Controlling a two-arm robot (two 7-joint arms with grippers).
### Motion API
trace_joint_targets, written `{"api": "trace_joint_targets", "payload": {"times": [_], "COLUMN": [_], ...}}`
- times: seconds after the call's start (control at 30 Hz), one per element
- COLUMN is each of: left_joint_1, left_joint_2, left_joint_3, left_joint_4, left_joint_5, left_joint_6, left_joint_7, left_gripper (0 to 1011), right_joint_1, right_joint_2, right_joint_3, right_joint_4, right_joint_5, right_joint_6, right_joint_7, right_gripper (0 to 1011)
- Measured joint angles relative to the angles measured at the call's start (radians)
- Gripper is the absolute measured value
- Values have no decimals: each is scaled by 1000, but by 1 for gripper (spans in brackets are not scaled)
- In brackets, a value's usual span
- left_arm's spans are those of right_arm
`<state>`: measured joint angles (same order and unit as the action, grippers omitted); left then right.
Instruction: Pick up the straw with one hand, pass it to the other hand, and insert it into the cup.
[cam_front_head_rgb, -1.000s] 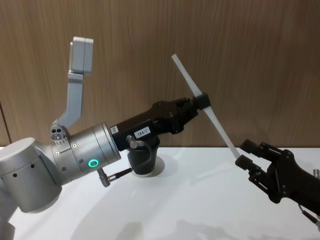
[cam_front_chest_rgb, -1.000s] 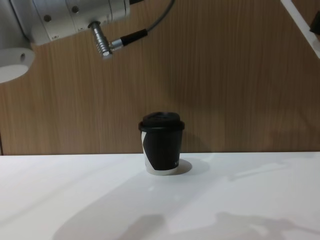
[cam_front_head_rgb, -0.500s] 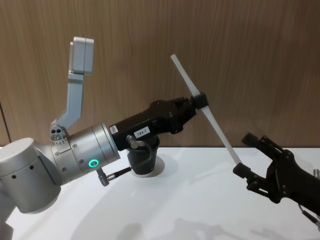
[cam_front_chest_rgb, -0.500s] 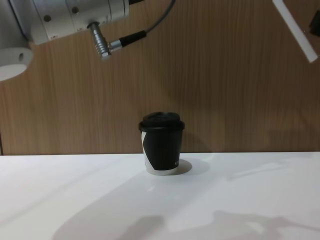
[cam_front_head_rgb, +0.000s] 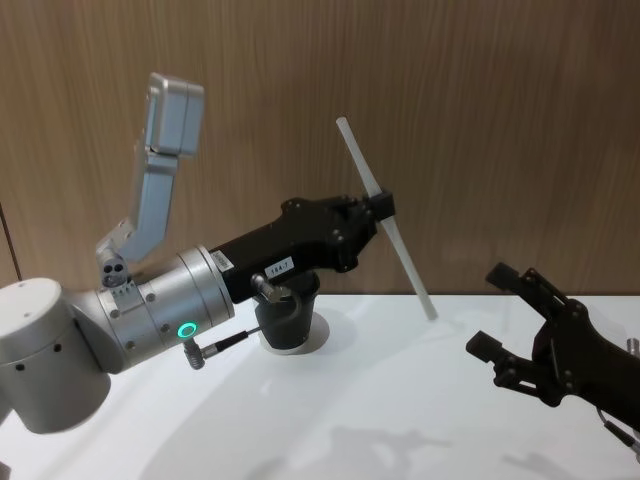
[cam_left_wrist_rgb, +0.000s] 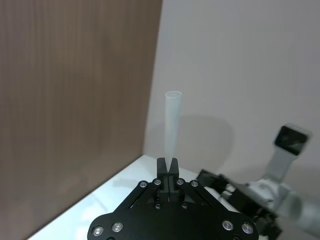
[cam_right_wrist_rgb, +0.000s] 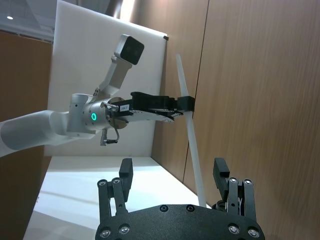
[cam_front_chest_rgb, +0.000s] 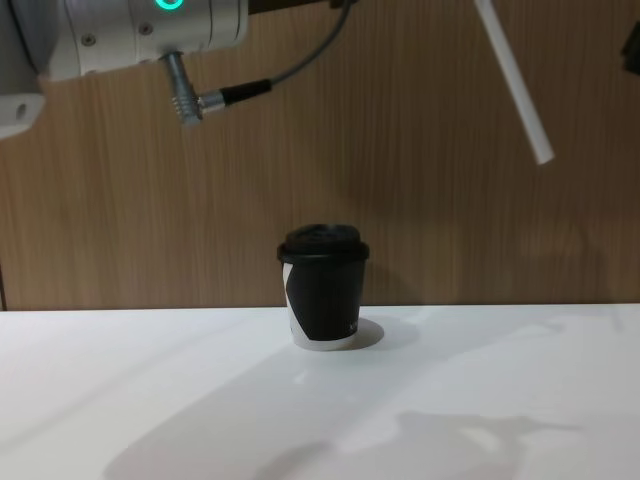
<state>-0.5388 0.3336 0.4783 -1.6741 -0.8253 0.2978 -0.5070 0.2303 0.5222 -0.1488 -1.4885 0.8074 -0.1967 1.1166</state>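
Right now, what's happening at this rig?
The left claw is shut on the straw and holds it tilted in the air, above the table. The right claw is open, lower and further right, not touching the straw. The cup stands upright on the table with its lid on. The straw is not in it yet.

left pincer (cam_front_head_rgb: 378, 212) raised and clamped, right pincer (cam_front_head_rgb: 488, 308) low, spread wide
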Motion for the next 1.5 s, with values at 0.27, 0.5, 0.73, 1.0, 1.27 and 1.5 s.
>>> {"api": "trace_joint_targets", "payload": {"times": [0.27, 0.5, 0.73, 1.0, 1.27, 1.5], "left_joint_1": [1, 0, -2, -3, 0, -6], "left_joint_2": [30, 49, 63, 72, 71, 63], "left_joint_3": [20, 34, 45, 48, 25, -4], "left_joint_4": [-44, -75, -99, -111, -111, -94], "left_joint_5": [106, 198, 288, 372, 407, 390], "left_joint_6": [-17, -19, -10, 13, 54, 101], "left_joint_7": [102, 189, 276, 365, 427, 435], "left_gripper": [3, 3, 3, 3, 3, 3], "right_joint_1": [0, 0, 0, 0, 0, 0], "right_joint_2": [0, 0, 0, 0, 0, 0], "right_joint_3": [0, 0, 0, 0, 0, 0], "right_joint_4": [0, 0, 0, 0, 0, 0], "right_joint_5": [0, 0, 0, 0, 0, 0], "right_joint_6": [0, 0, 0, 0, 0, 0], "right_joint_7": [0, 0, 0, 0, 0, 0], "right_gripper": [1001, 1001, 1001, 1001, 1001, 1001]}}
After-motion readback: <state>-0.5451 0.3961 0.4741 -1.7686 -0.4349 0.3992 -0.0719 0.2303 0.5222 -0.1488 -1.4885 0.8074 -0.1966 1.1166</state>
